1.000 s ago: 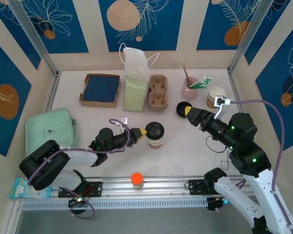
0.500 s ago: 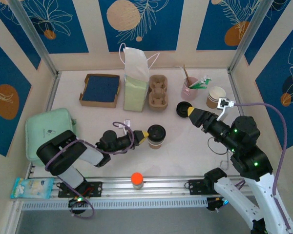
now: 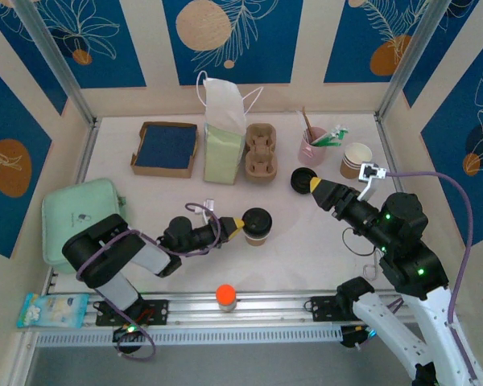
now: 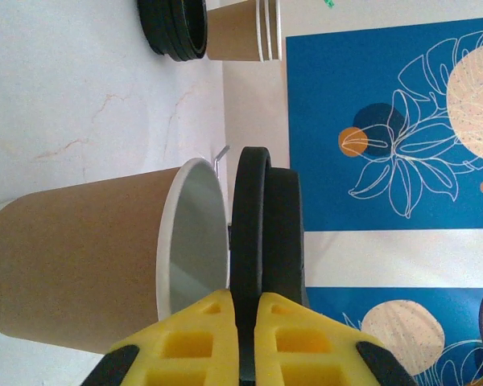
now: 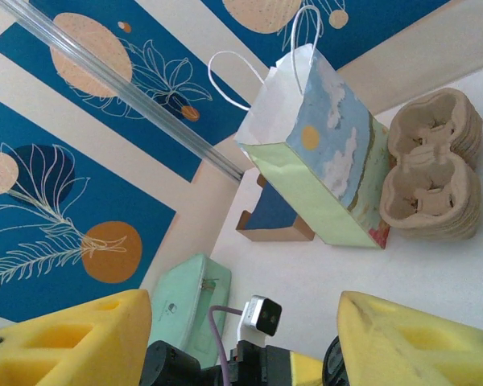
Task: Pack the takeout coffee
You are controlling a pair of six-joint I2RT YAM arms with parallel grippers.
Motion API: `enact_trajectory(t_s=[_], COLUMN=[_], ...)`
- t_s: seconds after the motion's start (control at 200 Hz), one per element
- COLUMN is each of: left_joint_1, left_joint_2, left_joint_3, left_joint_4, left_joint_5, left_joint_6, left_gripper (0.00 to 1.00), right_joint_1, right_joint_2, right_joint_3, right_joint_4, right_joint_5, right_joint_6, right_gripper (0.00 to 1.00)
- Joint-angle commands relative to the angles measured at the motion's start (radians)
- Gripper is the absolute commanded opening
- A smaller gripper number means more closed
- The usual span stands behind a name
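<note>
Table [image 3: 306, 241], lid [image 4: 262, 233] in end effector [image 4: 243, 322], above cup [image 4: 88, 257]

Bright, even light falls from overhead, leaving only faint, soft shadows on the pale marbled desk [image 3: 290, 237]. In the top view, straight edges lean outward near the corners. Close to the wrist cameras the yellow jaws look slightly soft; the brown paper cup [image 4: 80, 257], black plastic lid [image 4: 266, 225] and white-and-green paper bag [image 5: 330, 161] are sharp.

Left arm [image 3: 137, 253] stretches low by the table's [image 3: 306, 241] near edge, left gripper [image 3: 238, 223] clamped on a lid [image 4: 262, 225]. Right arm [image 3: 402, 241] rises from the near right corner, right gripper [image 3: 314, 184] with jaws apart.
</note>
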Motion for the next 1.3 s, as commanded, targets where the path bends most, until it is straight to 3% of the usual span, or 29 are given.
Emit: enact_trajectory(t_s=[0.0,1.296], left_joint_1=[-0.009,-0.009], left_joint_2=[0.019,0.026], left_joint_3=[-0.013,-0.016], left_joint_4=[0.056,-0.021], left_joint_5=[-0.007,-0.004], left_joint_6=[0.017,0.082], left_gripper=[0.11,0.25], right_joint_1=[-0.004,-0.013], right_joint_2=[-0.015,-0.063], right_joint_3=[-0.013,-0.058], right_joint_4=[0.006,0.037], right_joint_5=[0.002,-0.006], right_joint_6=[0.01,0.024], right_gripper=[0.62,0.62])
